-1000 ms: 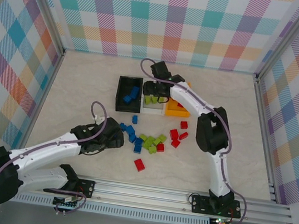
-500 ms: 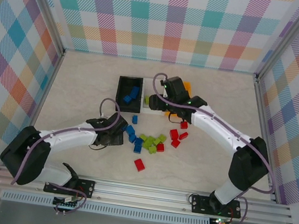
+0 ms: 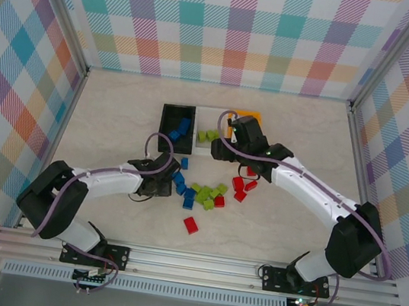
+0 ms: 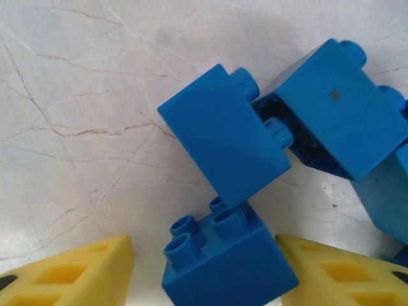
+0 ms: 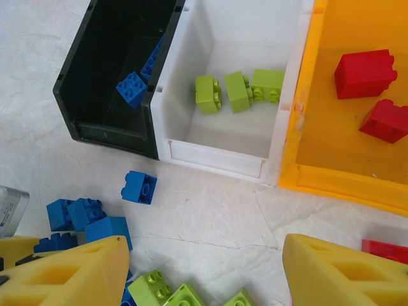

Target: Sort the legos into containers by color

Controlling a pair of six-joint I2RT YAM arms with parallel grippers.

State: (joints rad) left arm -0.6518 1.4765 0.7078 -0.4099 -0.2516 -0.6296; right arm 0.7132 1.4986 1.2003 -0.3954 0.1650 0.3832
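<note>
— The marbled surface [image 3: 116,124] inside the plaid walls [image 3: 239,27]: what has changed?
— Both arms. A second ago the right hand [image 5: 204,255] hung over the white bin [image 5: 210,156]. It has drawn back and now sits just in front of the bins, fingers wide apart, nothing between them. The left hand [image 4: 204,248] has reached out to the blue cluster and narrowed around one blue lego [image 4: 236,271]. One finger touches it, the other stands just clear. Not clenched.
— Count the bins.
— Three, side by side: black bin [image 5: 108,134], white, orange bin [image 5: 331,178].
— Contents?
— Three green legos [image 5: 239,89] in the white. Two red legos [image 5: 366,73] showing in the orange. At least two blue in the black; I cannot make out its far end.
— And loose?
— About five blue, six green and six red in the pile [image 3: 209,196] between the arms. One of the red lies apart, nearer the bases.
</note>
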